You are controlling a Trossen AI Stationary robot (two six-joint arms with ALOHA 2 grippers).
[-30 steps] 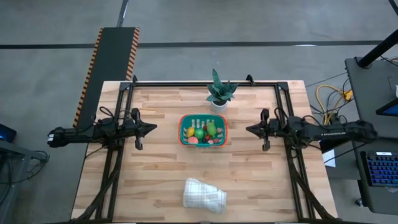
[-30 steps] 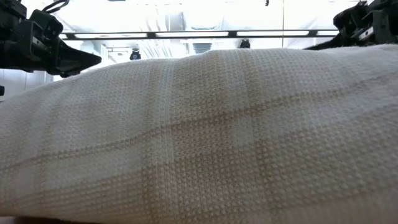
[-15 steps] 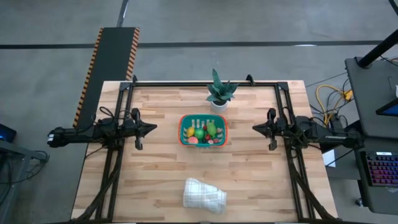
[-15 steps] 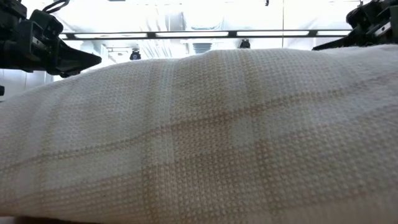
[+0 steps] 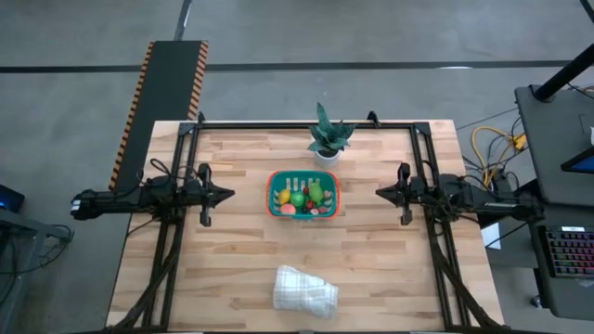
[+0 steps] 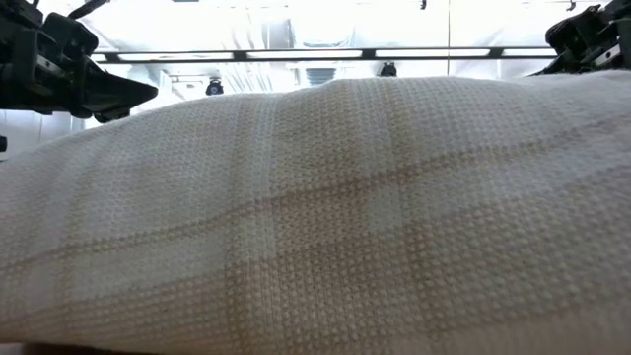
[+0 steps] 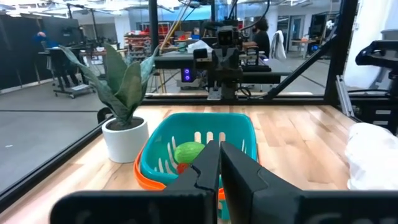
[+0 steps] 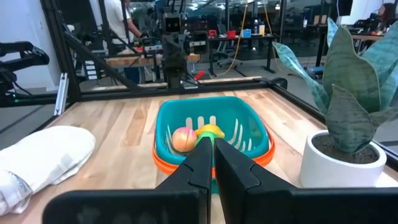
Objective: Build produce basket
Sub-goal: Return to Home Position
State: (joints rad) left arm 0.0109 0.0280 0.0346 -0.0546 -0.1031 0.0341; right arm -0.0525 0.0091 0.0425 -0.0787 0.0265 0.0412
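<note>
My left gripper (image 5: 225, 193) hangs with fingers pressed together, empty, at 9 o'clock from the basket (image 5: 288, 176). My right gripper (image 5: 379, 193) is likewise closed at 3 o'clock. The produce (image 5: 306, 197) lies inside the basket, mid-table.

robotics lab: concrete floor (image 5: 371, 37), cluttered workbenches (image 8: 249, 40), yellow cables (image 5: 489, 146), hazard-striped ramp (image 5: 167, 93)

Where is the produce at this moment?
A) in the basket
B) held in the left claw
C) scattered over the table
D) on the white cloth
A: the high view shows the produce lying inside the basket, with no piece outside it.
</note>
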